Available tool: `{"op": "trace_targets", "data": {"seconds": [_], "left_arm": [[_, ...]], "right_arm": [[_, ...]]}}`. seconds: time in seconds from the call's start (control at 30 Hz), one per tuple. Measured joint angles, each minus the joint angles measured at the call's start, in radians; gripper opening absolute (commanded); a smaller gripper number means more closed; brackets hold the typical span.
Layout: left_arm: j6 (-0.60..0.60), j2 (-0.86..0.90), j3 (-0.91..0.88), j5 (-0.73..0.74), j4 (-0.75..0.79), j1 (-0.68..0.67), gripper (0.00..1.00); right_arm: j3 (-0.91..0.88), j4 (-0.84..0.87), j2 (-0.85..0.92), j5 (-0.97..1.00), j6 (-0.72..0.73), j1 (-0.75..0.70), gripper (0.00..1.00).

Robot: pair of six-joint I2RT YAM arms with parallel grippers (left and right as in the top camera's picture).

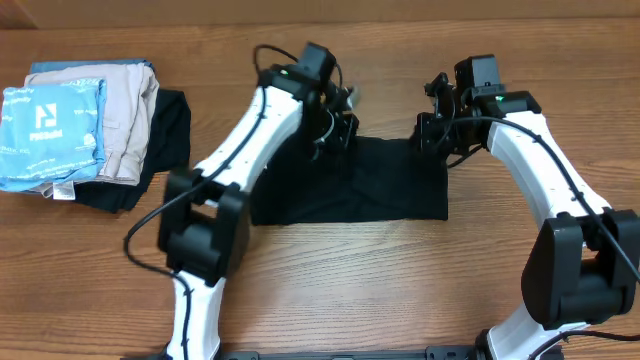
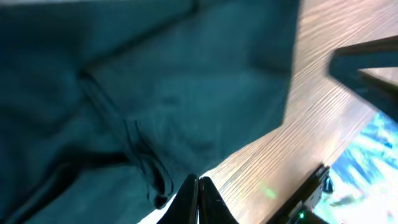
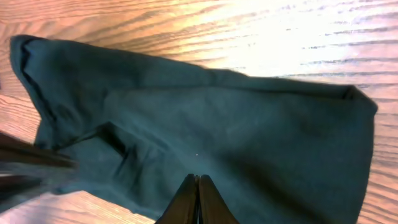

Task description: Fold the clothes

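Note:
The black T-shirt point(image 1: 350, 185) lies folded into a wide rectangle on the wooden table, at the middle. My left gripper point(image 1: 340, 125) is near the middle of its far edge and my right gripper point(image 1: 430, 135) at its far right corner. In the left wrist view the fingers point(image 2: 199, 182) are pressed together at the shirt's point(image 2: 186, 93) edge, with no cloth visible between them. In the right wrist view the fingers point(image 3: 198, 179) are also pressed together, just over the shirt point(image 3: 249, 124). The neck tag is hidden.
At the far left stands a pile of folded clothes: a light blue garment with a white logo point(image 1: 50, 125), a beige one point(image 1: 125, 110) and a dark one underneath point(image 1: 172, 135). Bare wood table point(image 1: 400, 270) lies in front of the shirt.

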Motion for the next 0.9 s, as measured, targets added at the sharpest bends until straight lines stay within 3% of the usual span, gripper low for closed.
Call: {"op": "trace_targets", "data": {"seconds": [0.37, 0.53, 0.57, 0.67, 0.83, 0.9], "left_arm": [[0.048, 0.122, -0.003, 0.006, -0.072, -0.014, 0.04], [0.052, 0.123, -0.007, 0.133, 0.008, -0.014, 0.04], [0.052, 0.123, -0.007, 0.153, 0.007, -0.014, 0.07], [0.046, 0.123, -0.007, 0.171, -0.036, -0.014, 0.28], [-0.006, 0.122, -0.007, 0.131, -0.058, -0.014, 0.33], [-0.056, 0.113, -0.007, 0.037, -0.087, -0.019, 0.29]], "right_arm": [[-0.053, 0.043, 0.0, 0.036, 0.001, 0.0, 0.04], [-0.053, 0.046, 0.0, 0.037, 0.0, 0.0, 0.04], [-0.053, 0.046, 0.0, 0.037, 0.001, 0.0, 0.04], [-0.053, 0.047, 0.0, 0.037, 0.0, 0.0, 0.04], [-0.053, 0.046, 0.0, 0.04, 0.001, 0.0, 0.08], [-0.053, 0.044, 0.0, 0.04, 0.001, 0.0, 0.1]]}}
